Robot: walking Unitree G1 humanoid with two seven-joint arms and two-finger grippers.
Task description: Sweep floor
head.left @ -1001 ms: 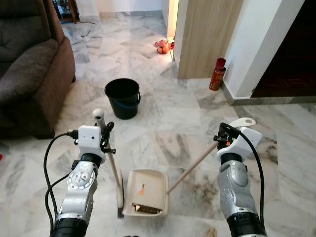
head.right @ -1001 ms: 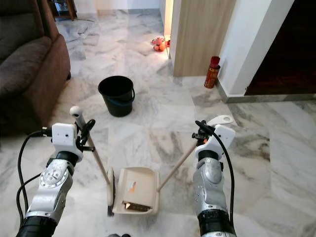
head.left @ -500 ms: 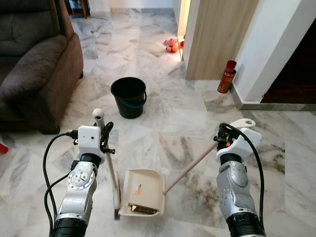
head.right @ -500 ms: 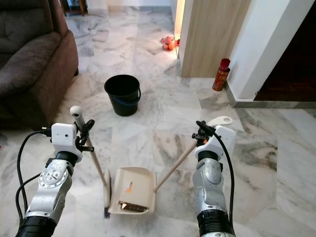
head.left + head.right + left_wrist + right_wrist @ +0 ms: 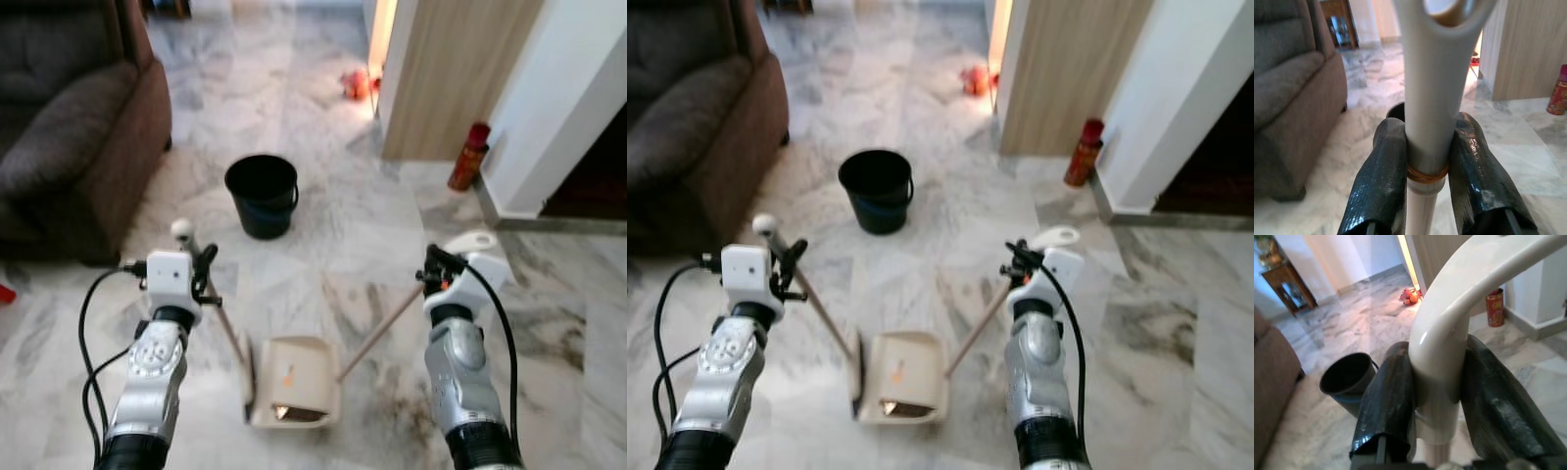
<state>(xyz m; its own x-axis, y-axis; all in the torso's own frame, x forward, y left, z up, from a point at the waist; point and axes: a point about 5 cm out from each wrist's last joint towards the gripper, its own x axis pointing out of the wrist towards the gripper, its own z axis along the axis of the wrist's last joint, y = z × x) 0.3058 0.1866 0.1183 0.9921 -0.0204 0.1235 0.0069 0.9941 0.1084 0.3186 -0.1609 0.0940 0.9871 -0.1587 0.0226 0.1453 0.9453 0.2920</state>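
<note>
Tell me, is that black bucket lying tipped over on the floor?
No, the black bucket stands upright on the marble floor, its open mouth facing up.

dustpan [image 5: 297, 380] on floor [image 5: 343, 235] before us | broom [image 5: 217, 308] just left of it, touching | bucket [image 5: 261, 194] beyond | sofa [image 5: 69, 137] far left | spray can [image 5: 468, 157] by wall [image 5: 563, 108] on our right

No text, label or number can be read anywhere.
</note>
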